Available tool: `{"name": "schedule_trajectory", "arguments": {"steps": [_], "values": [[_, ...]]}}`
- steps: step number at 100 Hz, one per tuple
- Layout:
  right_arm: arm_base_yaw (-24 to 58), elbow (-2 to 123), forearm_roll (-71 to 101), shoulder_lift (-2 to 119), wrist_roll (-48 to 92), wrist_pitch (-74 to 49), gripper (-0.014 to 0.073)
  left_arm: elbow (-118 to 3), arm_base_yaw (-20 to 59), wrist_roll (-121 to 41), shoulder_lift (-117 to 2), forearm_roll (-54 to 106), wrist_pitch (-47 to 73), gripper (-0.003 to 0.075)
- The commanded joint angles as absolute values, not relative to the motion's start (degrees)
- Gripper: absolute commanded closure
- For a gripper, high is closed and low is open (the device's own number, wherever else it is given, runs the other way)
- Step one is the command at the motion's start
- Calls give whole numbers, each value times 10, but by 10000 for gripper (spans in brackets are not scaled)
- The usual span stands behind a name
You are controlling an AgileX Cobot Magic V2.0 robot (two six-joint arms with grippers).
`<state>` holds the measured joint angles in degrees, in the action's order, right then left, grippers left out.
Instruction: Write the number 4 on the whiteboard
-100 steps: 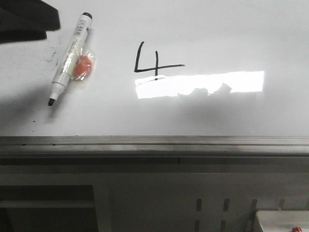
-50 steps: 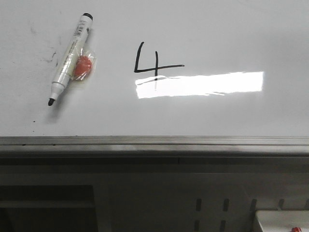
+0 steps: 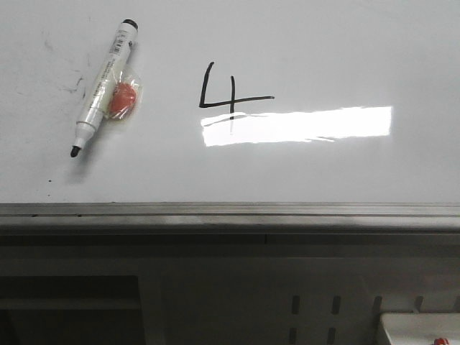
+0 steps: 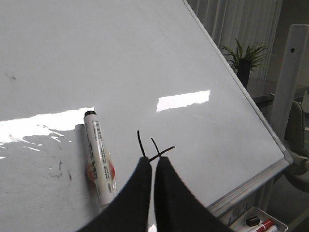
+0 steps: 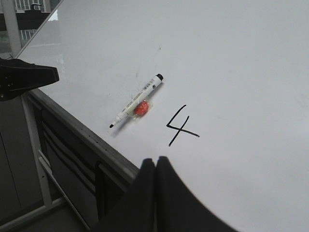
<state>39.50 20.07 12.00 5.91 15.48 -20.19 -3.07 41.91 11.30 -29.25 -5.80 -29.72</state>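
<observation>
Whiteboard (image 3: 345, 50): number 4 (image 3: 228, 92) complete; uncapped marker (image 3: 103, 83) lying at its nine o'clock. Left gripper (image 4: 152, 162), right gripper (image 5: 155, 162): jaws together, empty. Only withdrawal remains.

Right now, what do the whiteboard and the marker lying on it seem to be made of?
The whiteboard: glossy white surface, showing bright glare; its rim looks like brushed grey metal. The marker: probably smooth white plastic, with a printed label and a black end.
</observation>
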Motion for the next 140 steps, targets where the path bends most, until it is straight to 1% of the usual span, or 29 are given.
{"name": "schedule_trajectory", "arguments": {"steps": [1,27,37,51,70,84,96,108,117,123,132,140], "values": [[392,215,118,64,162,-160,658,-46,419,113,-295,-56,-347,741],[392,215,118,64,162,-160,658,-46,418,113,-294,-56,-347,741],[392,215,118,64,162,-160,658,-46,388,113,-283,-55,-343,741],[392,215,118,64,162,-160,658,-46,304,113,-224,-57,-303,741],[392,215,118,64,162,-160,658,-46,149,113,-104,-57,-205,741],[392,215,118,64,162,-160,658,-46,86,113,-59,-60,-126,741],[392,215,118,64,162,-160,658,-36,74,113,-54,-100,-81,741],[392,215,118,64,162,-160,658,-4,74,113,-38,-90,-49,741],[392,215,118,64,162,-160,658,23,74,112,-12,-57,9,741],[392,215,118,64,162,-160,658,21,74,112,5,-43,99,741],[392,215,118,64,162,-160,658,22,73,112,18,-41,177,741],[392,215,118,64,162,-160,658,22,73,111,18,-40,181,741]]}}
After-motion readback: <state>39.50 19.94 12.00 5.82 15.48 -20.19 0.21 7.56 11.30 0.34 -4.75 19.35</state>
